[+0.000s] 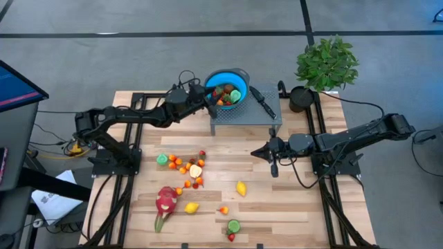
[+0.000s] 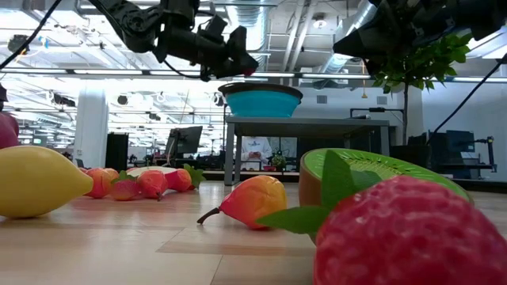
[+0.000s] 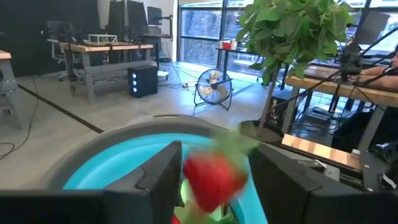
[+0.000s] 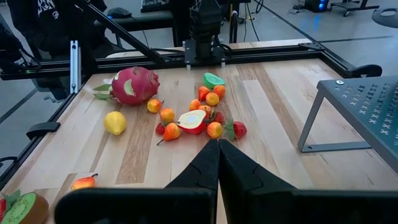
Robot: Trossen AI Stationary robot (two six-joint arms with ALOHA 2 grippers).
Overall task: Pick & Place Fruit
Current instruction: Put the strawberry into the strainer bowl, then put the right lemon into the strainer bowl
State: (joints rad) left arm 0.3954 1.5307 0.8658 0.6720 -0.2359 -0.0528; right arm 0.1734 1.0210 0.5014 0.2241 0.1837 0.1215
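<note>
The left pincer (image 3: 211, 177), fingers parted, hangs over the blue bowl (image 1: 216, 77) with a red strawberry (image 3: 210, 177) blurred between them, apparently dropping. If it strikes the piled fruit, it may bounce out. The right pincer (image 1: 257, 152), shut and empty, waits at the table's (image 1: 291, 207) three o'clock.

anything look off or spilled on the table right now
Nothing spilled. One oddity: a black-handled knife lies on the grey stand beside the blue bowl, while the left gripper releases a strawberry over it.
</note>
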